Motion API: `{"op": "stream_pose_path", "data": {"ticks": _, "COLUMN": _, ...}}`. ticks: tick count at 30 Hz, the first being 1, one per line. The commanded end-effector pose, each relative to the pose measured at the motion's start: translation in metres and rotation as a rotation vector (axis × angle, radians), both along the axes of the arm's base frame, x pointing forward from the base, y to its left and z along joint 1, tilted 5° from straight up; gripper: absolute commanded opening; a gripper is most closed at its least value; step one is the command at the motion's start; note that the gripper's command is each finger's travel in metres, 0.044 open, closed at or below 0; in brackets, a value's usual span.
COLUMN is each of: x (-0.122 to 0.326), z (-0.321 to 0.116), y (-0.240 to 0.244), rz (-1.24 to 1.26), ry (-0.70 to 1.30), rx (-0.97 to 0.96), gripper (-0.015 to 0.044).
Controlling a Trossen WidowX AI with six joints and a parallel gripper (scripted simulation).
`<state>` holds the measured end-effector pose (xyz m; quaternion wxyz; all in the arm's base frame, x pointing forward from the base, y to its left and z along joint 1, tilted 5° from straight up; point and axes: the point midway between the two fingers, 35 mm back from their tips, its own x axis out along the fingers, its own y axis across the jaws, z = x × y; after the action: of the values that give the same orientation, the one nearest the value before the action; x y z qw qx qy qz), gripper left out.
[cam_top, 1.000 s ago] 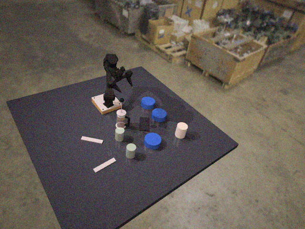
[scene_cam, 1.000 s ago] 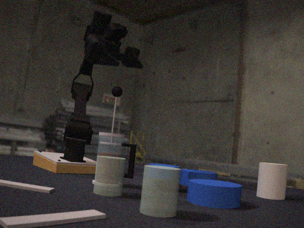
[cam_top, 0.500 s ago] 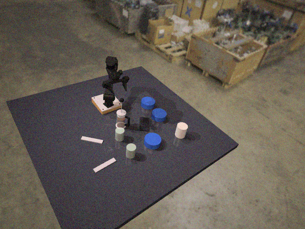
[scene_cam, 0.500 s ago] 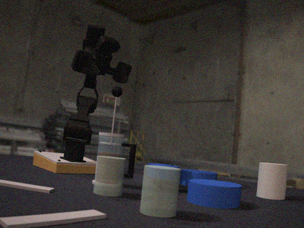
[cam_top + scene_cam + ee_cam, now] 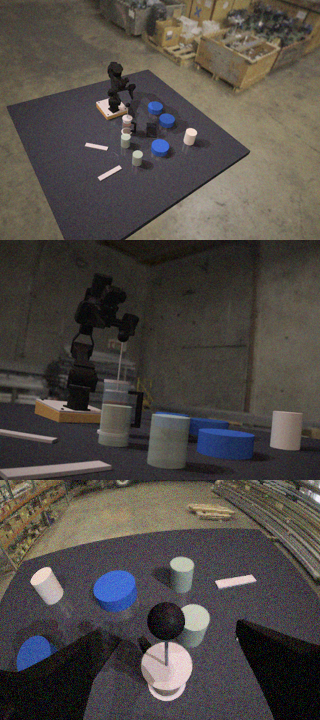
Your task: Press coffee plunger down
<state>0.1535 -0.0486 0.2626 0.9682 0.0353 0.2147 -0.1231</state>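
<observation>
The coffee press [image 5: 127,124] [image 5: 116,397] [image 5: 166,667] stands upright on the dark table [image 5: 77,201] [image 5: 168,469] [image 5: 215,680], just in front of the robot's pale-topped, orange-sided base [image 5: 108,116] [image 5: 77,418]. It has a clear body, a pale round lid, a brownish band partway down and a pale ring near its foot. A black handle [image 5: 134,127] [image 5: 139,409] juts from its side. From the lid rises a thin rod [image 5: 127,112] [image 5: 120,361] [image 5: 166,652], topped by a black ball knob [image 5: 127,104] [image 5: 123,336] [image 5: 166,621]; the plunger is up, with a long stretch of rod showing above the press.

The gripper [image 5: 170,632] is spread wide with the knob between its fingers, above the press. Seen from the wrist, the knob lies between the two fingers; whether either touches it I cannot tell.

In the exterior view, a green cylinder [image 5: 125,141] [image 5: 115,424] [image 5: 194,625] in front of the press hides much of its lower body. The gripper's fingers are hard to separate there, dark against dark, close about the knob. The wrist view cuts off both fingers at the picture's edges, and the press's handle is mostly lost in shadow beside its lid.
</observation>
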Motion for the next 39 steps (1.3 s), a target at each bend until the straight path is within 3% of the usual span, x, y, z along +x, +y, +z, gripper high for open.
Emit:
{"op": "stream_pose_path", "data": {"ticks": 1, "x": 0.006, "z": -0.003, "y": -0.003, "rz": -0.006, "ry": 0.002, "rx": 0.004, "gripper": 0.0440}}
{"op": "stream_pose_path", "data": {"ticks": 18, "x": 0.027, "z": -0.013, "y": -0.006, "rz": -0.007, "ry": -0.005, "rx": 0.005, "gripper": 0.0440}}
{"op": "stream_pose_path", "data": {"ticks": 30, "x": 0.027, "z": -0.013, "y": -0.006, "rz": -0.007, "ry": -0.005, "rx": 0.005, "gripper": 0.0125}}
{"op": "stream_pose_path", "data": {"ticks": 39, "x": 0.027, "z": -0.013, "y": -0.006, "rz": -0.007, "ry": -0.005, "rx": 0.005, "gripper": 0.0117}}
